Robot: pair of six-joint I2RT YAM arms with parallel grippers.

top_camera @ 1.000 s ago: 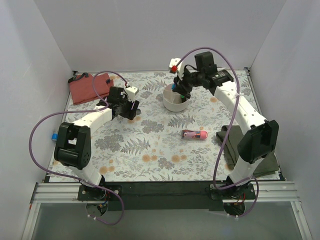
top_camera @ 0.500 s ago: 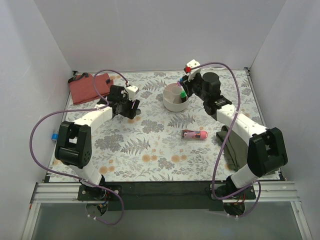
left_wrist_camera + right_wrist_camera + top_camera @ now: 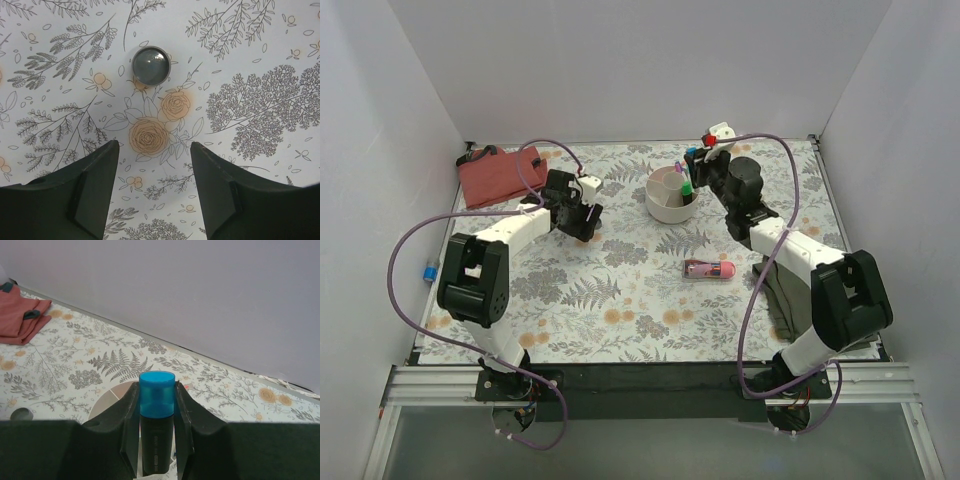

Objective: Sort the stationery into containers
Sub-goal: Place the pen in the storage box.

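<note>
Still pinching the blue-capped highlighter (image 3: 156, 440) in the right gripper (image 3: 156, 395), now drawn back from the white tub (image 3: 665, 211) toward its far right side. Spread wide at the left gripper (image 3: 152, 170), poised over the dark cylinder (image 3: 150, 65) on the floral table (image 3: 620, 290), barely moved

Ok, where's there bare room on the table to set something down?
The near-centre stretch between both arm bases, this side of the pink tube, is bare. So is the patch between the left gripper and the white tub. Crowded: over the tub, where the right gripper holds a highlighter.
</note>
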